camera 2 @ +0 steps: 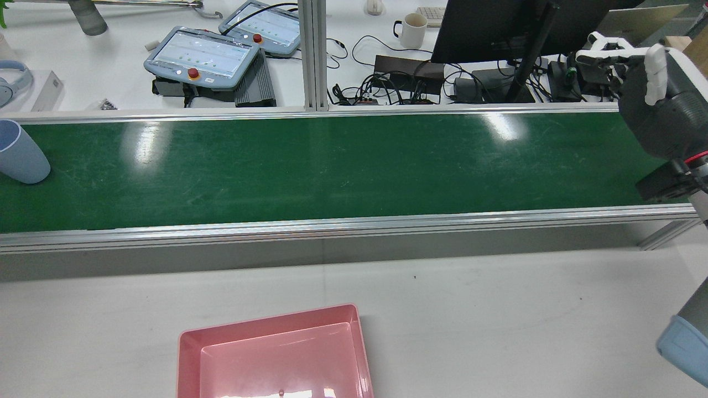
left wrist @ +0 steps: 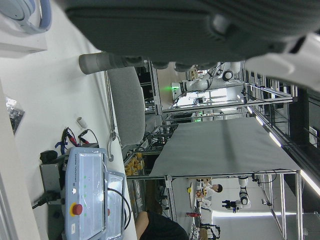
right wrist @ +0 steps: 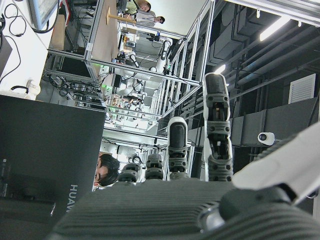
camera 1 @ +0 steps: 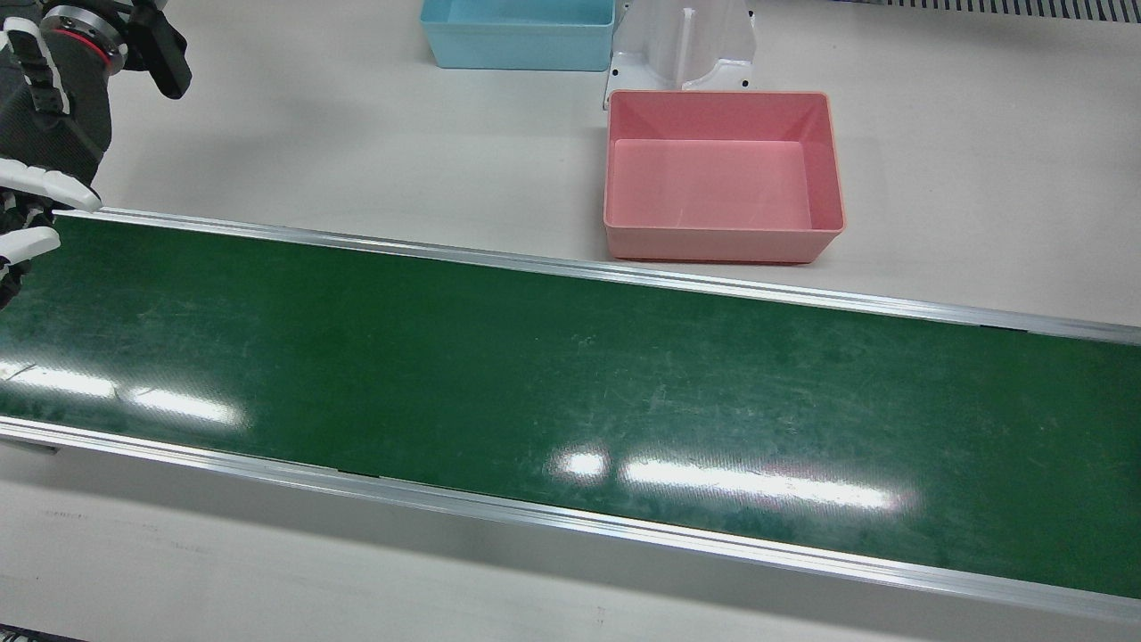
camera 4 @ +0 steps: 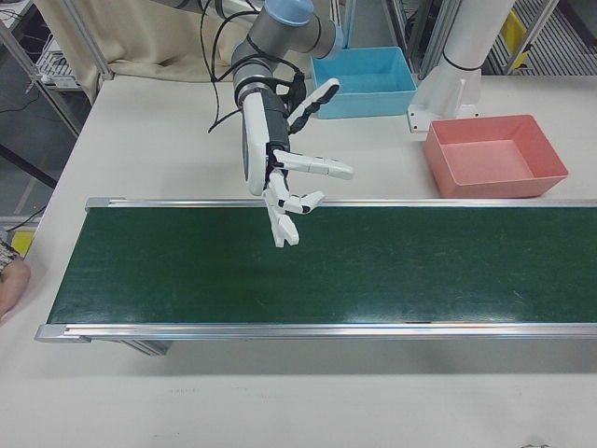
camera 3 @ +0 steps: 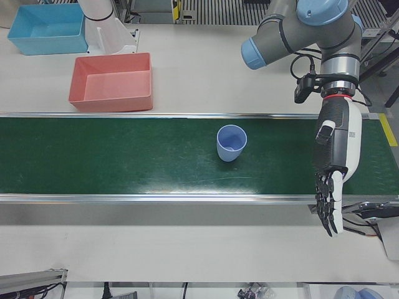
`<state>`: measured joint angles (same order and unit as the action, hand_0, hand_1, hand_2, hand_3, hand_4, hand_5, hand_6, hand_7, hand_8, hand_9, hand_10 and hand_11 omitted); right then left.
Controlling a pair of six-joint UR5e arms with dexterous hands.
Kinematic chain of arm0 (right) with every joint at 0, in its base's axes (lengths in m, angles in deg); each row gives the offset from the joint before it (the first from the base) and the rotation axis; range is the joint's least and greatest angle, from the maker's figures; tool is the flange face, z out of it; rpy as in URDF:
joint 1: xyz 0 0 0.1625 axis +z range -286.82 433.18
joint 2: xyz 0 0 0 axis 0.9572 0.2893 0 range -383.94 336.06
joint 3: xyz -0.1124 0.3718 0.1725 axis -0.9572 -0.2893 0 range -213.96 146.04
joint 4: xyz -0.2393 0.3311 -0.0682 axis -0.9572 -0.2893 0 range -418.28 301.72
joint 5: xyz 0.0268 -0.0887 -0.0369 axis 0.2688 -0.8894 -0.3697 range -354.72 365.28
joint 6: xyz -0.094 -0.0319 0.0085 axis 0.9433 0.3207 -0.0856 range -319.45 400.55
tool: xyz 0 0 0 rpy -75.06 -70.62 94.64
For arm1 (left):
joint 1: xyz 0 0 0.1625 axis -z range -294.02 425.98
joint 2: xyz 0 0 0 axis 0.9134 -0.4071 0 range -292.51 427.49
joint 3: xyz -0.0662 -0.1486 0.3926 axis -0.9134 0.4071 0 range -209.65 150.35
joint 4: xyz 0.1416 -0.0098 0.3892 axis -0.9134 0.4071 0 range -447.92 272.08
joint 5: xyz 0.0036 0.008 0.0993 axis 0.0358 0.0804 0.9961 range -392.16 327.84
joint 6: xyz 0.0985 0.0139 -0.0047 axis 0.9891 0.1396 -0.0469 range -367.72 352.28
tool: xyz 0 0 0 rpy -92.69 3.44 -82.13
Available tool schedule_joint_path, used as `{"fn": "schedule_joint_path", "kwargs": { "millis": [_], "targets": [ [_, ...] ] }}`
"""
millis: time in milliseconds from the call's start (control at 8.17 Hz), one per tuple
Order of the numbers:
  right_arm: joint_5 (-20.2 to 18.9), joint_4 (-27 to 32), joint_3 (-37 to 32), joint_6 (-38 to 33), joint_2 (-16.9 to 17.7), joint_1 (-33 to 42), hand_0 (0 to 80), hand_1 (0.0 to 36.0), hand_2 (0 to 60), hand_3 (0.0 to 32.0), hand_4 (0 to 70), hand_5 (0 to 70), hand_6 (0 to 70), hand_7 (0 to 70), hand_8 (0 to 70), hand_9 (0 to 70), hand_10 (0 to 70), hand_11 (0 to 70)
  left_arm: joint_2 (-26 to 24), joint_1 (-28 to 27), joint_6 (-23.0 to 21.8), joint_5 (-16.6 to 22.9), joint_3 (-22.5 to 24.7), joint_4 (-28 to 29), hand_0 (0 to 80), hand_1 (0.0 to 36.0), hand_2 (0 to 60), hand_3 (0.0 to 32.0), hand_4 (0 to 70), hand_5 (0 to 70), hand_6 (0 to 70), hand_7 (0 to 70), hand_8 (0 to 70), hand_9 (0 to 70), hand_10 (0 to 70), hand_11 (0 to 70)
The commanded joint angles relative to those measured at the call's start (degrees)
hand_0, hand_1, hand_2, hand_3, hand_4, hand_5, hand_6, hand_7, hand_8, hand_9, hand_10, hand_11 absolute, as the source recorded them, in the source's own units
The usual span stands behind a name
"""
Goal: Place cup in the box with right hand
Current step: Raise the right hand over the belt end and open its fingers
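Cup: a pale blue plastic cup (camera 3: 231, 142) stands upright, mouth up, on the green conveyor belt (camera 3: 124, 156); the rear view catches it at the belt's far left edge (camera 2: 19, 152).
Box: the pink rectangular plastic box (camera 1: 722, 174) sits empty on the white counter (camera 1: 963, 160) just beside the belt's robot-side rail; a light blue plastic box (camera 1: 519, 33) lies further back, next to a white arm pedestal (camera 1: 682, 45).
Right robot hand: the right robot hand (camera 4: 284, 177) hangs over the opposite end of the belt from the cup, fingers spread wide and holding nothing.
Left robot hand: the left robot hand (camera 3: 333, 168) hangs beyond the cup at its end of the belt, fingers straight and pointing nearly level, nothing in it.
Separation: cup and right robot hand are well apart, with most of the belt's length between them.
Step in hand: as I judge it, waiting or approach; no grasp has begun.
Next move: the right robot hand likely needs the cup within reach, either carried along the belt or met by a reach, then a side-on wrap around the wall.
Care: the light upright cup may tip if nudged.
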<state>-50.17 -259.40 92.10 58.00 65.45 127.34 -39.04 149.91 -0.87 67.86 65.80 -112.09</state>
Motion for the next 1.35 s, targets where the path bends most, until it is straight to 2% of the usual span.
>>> {"fn": "schedule_joint_path", "kwargs": {
  "millis": [0, 122, 245, 490, 612, 735, 857, 980, 1102, 1224],
  "targets": [
    [0.1, 0.0, 0.2, -0.1, -0.5, 0.6, 42.9, 0.1, 0.0, 0.0, 70.0, 0.0, 11.5, 54.5, 3.7, 15.5, 7.4, 10.0, 0.0, 0.0, 0.0, 0.0, 0.0, 0.0, 0.0, 0.0, 0.0, 0.0, 0.0, 0.0, 0.0, 0.0, 0.0, 0.0, 0.0, 0.0],
    [0.1, 0.0, 0.1, -0.1, -0.4, 0.5, 45.2, 1.1, 0.0, 0.0, 69.2, 0.0, 11.4, 52.3, 4.1, 15.6, 8.3, 11.5, 0.0, 0.0, 0.0, 0.0, 0.0, 0.0, 0.0, 0.0, 0.0, 0.0, 0.0, 0.0, 0.0, 0.0, 0.0, 0.0, 0.0, 0.0],
    [0.1, 0.0, 0.1, 0.0, -0.4, 0.3, 45.7, 0.9, 0.0, 0.0, 64.9, 0.2, 11.0, 49.5, 4.2, 15.3, 8.6, 12.1, 0.0, 0.0, 0.0, 0.0, 0.0, 0.0, 0.0, 0.0, 0.0, 0.0, 0.0, 0.0, 0.0, 0.0, 0.0, 0.0, 0.0, 0.0],
    [-0.2, 0.0, -0.2, 0.3, -0.4, -0.2, 44.9, 0.6, 0.0, 0.0, 62.8, 0.1, 11.1, 50.8, 3.7, 14.3, 9.0, 12.6, 0.0, 0.0, 0.0, 0.0, 0.0, 0.0, 0.0, 0.0, 0.0, 0.0, 0.0, 0.0, 0.0, 0.0, 0.0, 0.0, 0.0, 0.0],
    [-0.5, -0.1, -0.2, 0.4, -0.4, -0.4, 41.1, 1.8, 1.0, 0.0, 54.2, 0.0, 11.6, 53.6, 3.8, 14.8, 9.1, 12.7, -0.1, 0.0, 0.0, 0.0, 0.0, 0.0, 0.0, 0.0, 0.0, 0.0, 0.0, 0.0, 0.0, 0.0, 0.0, 0.0, 0.0, 0.0],
    [-0.6, -0.1, -0.2, 0.4, -0.4, -0.5, 41.5, 1.4, 0.0, 0.0, 48.5, 0.3, 11.2, 51.5, 3.8, 13.9, 9.3, 13.2, 0.0, 0.0, 0.0, 0.0, 0.0, 0.0, 0.0, 0.0, 0.0, 0.0, 0.0, 0.0, 0.0, 0.0, 0.0, 0.0, 0.0, 0.0],
    [-0.7, -0.1, 0.0, 0.4, -0.4, -0.5, 45.3, 0.0, 0.0, 0.0, 40.2, 1.1, 9.2, 39.9, 2.4, 10.1, 8.6, 12.6, 0.0, 0.0, 0.0, 0.0, 0.0, 0.0, 0.0, 0.0, 0.0, 0.0, 0.0, 0.0, 0.0, 0.0, 0.0, 0.0, 0.0, 0.0],
    [-0.8, -0.1, 0.0, 0.5, -0.4, -0.5, 46.0, 0.1, 0.0, 0.0, 33.7, 1.6, 7.5, 33.1, 1.1, 7.3, 7.5, 11.2, 0.0, 0.0, -0.1, 0.0, 0.0, 0.0, 0.0, 0.0, 0.0, 0.0, 0.0, 0.0, 0.0, 0.0, 0.0, 0.0, 0.0, 0.0],
    [-0.9, -0.2, 0.0, 0.6, -0.4, -0.6, 45.9, 0.2, 0.0, 14.2, 20.6, 1.6, 3.8, 27.6, 0.0, 4.2, 5.4, 8.4, 0.0, 0.0, 0.0, 0.0, 0.0, 0.0, 0.0, 0.0, 0.0, 0.0, 0.0, 0.0, 0.0, 0.0, 0.0, 0.0, 0.0, 0.0],
    [-0.9, -0.5, 0.0, 0.6, -0.4, -0.5, 45.5, 0.1, 0.0, 22.4, 15.6, 1.6, 2.5, 25.4, 0.0, 3.6, 4.3, 6.8, 0.0, 0.0, 0.0, 0.0, 0.0, 0.0, 0.0, 0.0, 0.0, 0.0, 0.0, 0.0, 0.0, 0.0, 0.0, 0.0, 0.0, 0.0]
  ]
}}
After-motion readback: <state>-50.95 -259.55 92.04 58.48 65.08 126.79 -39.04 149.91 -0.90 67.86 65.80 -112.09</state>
